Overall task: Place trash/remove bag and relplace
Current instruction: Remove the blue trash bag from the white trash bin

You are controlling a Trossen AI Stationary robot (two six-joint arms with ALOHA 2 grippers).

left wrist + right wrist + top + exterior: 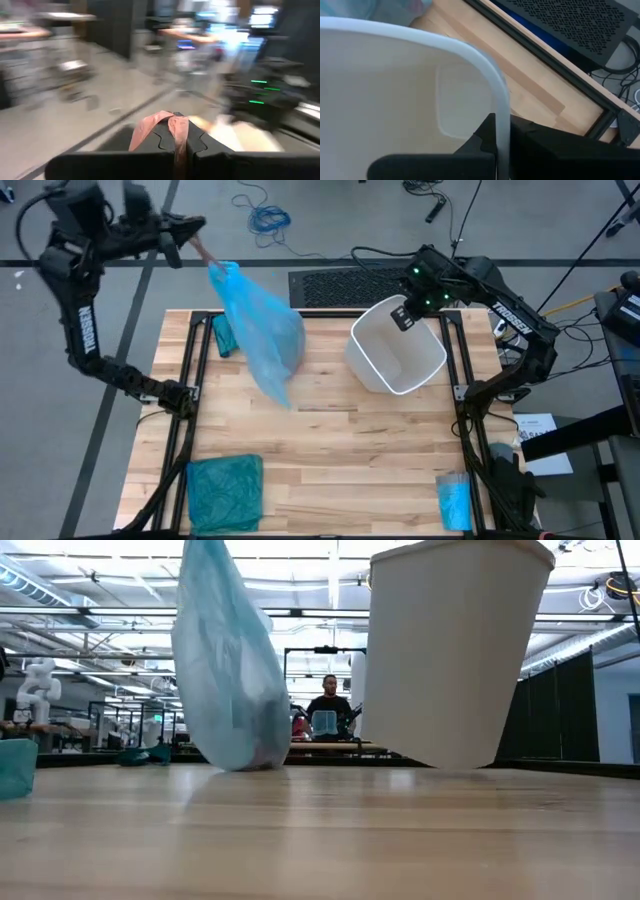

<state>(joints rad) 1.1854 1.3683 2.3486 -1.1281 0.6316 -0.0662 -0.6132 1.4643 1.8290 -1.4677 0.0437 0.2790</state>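
Observation:
The bag [258, 330], a thin light-blue liner, hangs from my left gripper [197, 242], which is shut on its pinkish drawstring beyond the table's far left corner. In the low view the bag [230, 670] reaches down to about table height. The trash is hidden; only a dark mass shows through the bag's lower end. My right gripper [403, 315] is shut on the rim of the white bin [395, 348] at the far right, and the bin stands tilted. My left gripper pinches the bag's pinkish drawstring loop [176, 131] between its two fingers, which reach out about level. The bag hangs below and slants toward the table's middle. Whether its lower end [250, 762] touches the table, I cannot tell. My right gripper holds the bin's rim [503, 107] on its far side, one finger inside the bin and one outside. The fingers come from above, slanting down. The bin tilts, its mouth open upward; whether its bottom [440, 762] rests on the table, I cannot tell.
A crumpled teal-green bag [225, 492] lies at the near left corner, and a small dark teal bundle [222, 335] lies under the hanging bag. A bright-blue roll [455, 502] sits at the near right. A black perforated box [335, 285] stands behind the far edge. A person sits far behind.

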